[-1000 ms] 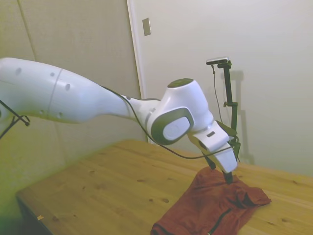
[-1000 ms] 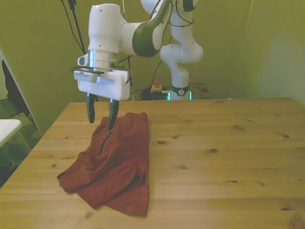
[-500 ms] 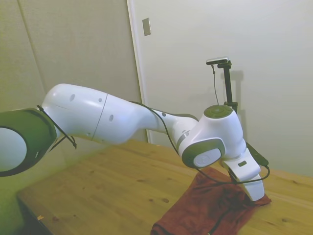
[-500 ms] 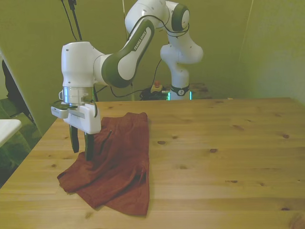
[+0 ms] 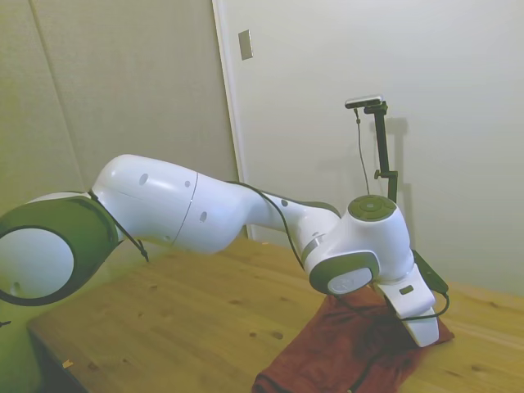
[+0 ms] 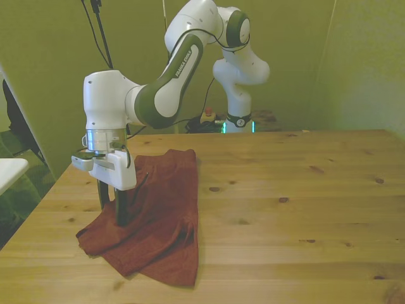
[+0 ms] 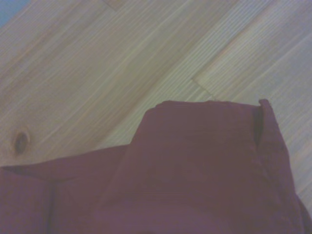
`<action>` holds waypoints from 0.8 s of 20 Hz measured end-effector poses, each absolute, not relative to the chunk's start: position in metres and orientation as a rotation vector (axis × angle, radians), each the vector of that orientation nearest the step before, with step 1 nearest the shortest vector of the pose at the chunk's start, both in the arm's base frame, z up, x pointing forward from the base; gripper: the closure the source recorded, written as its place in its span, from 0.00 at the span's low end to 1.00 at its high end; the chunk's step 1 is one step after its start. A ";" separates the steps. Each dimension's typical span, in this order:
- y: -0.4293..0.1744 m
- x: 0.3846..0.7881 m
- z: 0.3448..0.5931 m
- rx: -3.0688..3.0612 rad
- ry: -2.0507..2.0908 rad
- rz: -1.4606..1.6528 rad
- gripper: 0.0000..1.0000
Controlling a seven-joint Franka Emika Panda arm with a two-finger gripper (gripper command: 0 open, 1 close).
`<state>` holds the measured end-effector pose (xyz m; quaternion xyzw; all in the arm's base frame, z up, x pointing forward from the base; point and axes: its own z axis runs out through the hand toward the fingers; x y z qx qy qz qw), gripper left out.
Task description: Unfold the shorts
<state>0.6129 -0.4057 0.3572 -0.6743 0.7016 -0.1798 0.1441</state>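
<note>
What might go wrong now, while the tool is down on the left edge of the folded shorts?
1. The tool reaches the shorts where the fabric lies in layers, so it may pinch more than one layer and drag the whole bundle instead of opening it.
2. The shorts lie near the table's edge on the front view's left; a pull that way may slide them off.

The shorts [image 6: 155, 215] are rust-red with a thin dark line. They lie on a table [image 6: 297, 209] of pale honey-coloured wood with dark knots. The arm [image 6: 152, 95] above the shorts is white with grey-green joints.
</note>
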 end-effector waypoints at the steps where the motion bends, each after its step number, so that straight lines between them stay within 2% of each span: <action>1: -0.407 0.612 0.357 -1.943 2.015 -0.518 1.00; 16: -0.405 0.613 0.359 -1.961 1.961 -0.528 1.00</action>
